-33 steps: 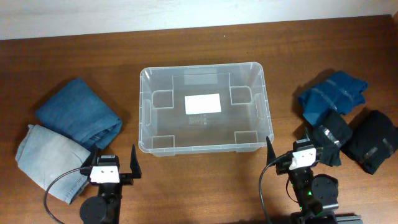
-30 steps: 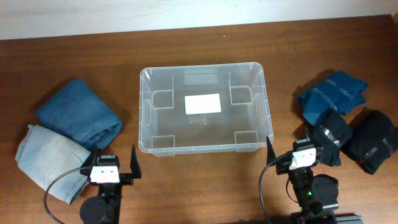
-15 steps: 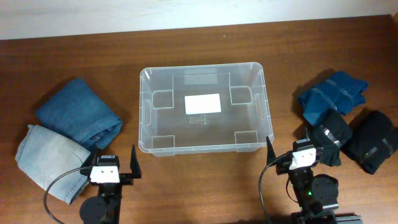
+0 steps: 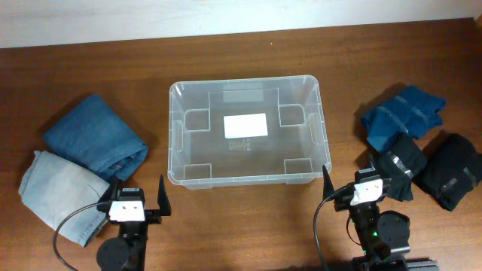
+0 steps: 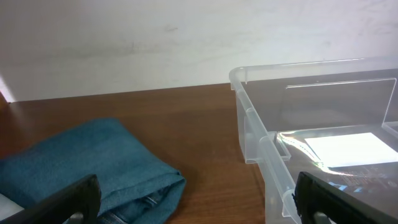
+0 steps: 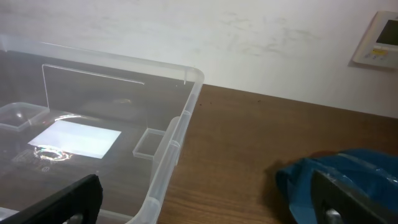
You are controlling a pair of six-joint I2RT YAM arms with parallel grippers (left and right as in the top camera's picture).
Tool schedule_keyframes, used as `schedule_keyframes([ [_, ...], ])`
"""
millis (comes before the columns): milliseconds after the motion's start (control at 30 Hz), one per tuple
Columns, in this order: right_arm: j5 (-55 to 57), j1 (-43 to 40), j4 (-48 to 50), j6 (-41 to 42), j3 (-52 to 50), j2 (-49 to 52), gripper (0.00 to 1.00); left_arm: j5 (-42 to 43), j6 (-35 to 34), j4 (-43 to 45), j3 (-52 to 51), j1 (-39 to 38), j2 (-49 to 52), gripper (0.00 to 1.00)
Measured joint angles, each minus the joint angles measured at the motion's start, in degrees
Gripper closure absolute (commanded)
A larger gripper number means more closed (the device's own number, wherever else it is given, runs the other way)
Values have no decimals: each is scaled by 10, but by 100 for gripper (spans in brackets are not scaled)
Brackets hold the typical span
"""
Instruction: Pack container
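The clear container (image 4: 175,143) with a white label on its base stands empty in the table's middle; it also shows in the left wrist view (image 5: 261,146) and the right wrist view (image 6: 177,127). Folded blue jeans (image 4: 94,137) and pale jeans (image 4: 56,188) lie to its left. A blue garment (image 4: 399,114) and two dark garments (image 4: 401,164) (image 4: 450,169) lie to its right. My left gripper (image 4: 138,197) is open and empty near the front edge, by the pale jeans. My right gripper (image 4: 350,184) is open and empty beside the container's front right corner.
A white wall (image 4: 226,15) runs along the table's far edge. A wall panel (image 6: 379,46) shows at the right in the right wrist view. Bare wood (image 4: 343,83) lies between the container and each clothing pile.
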Motion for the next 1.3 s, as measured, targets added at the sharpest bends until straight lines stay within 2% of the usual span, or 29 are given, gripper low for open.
schedule_keyframes([
  [533, -4, 0, 2, 2, 0, 0, 2, -7, 0, 0, 0, 0, 0, 1],
  [700, -12, 0, -2, 50, 0, 0, 2, -9, -9, 0, 0, 0, 0, 1],
  [867, -5, 0, -88, 95, 43, 23, 2, -5, -52, -37, 31, 0, 14, 1],
  [1033, 8, -21, -198, 119, 171, 138, 1, -4, -69, -77, 154, 0, 108, 0],
  [1300, 9, -88, -396, 121, 438, 437, 1, -4, -77, -164, 381, 0, 371, 1],
])
